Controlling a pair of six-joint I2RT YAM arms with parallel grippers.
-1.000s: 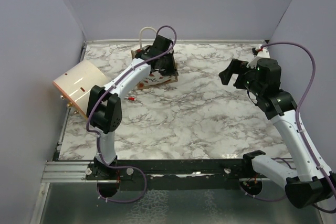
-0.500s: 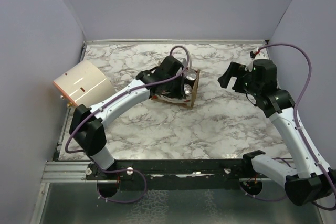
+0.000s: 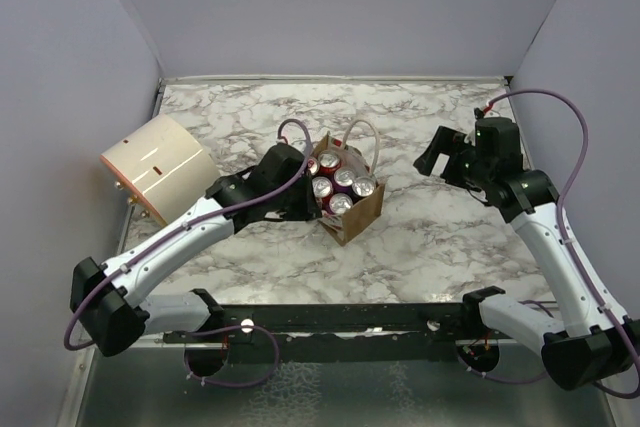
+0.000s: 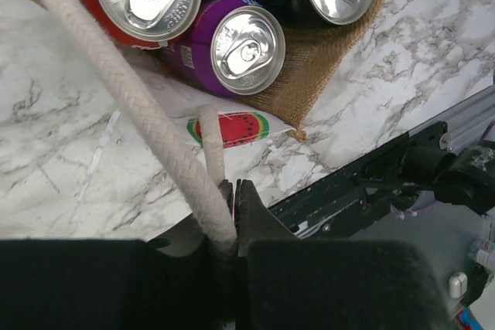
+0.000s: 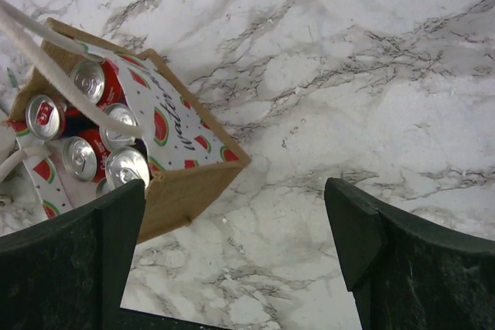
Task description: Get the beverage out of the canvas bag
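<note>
Pinching: the left jaws are pressed together on one white rope handle (image 4: 147, 113) of the canvas bag; the rope runs straight into the narrow gap between them.
Left arm (image 3: 180, 237): it reaches from the near left corner toward the middle of the counter (image 3: 430, 237) and ends just beside the bag.
Canvas bag (image 3: 358, 219): it stands about in the middle of the counter, between the two arms, with its mouth open to the top. A watermelon print shows on its white side panel.
Beverage: several cans (image 3: 340, 192) stand close together inside the bag, with silver lids up. Some are red, and one near the left wrist camera is a purple can (image 4: 246, 50). No can is outside the bag.
Right arm (image 3: 545, 227): it is bent over the right side of the counter, with its wrist turned toward the bag.
Right jaws: they are spread wide and hold nothing. They hang above bare counter to the right of the bag, apart from it.
Cream cylinder (image 3: 155, 165): it lies at the left edge, well apart from the bag, and has no part in the task.
Done, as I judge: the bag is held by its handle and its opening is free to reach.
Left to do, as I judge: the main part, namely to bring the empty jaws over the mouth, close them on one can, lift it out and set it on the counter.
</note>
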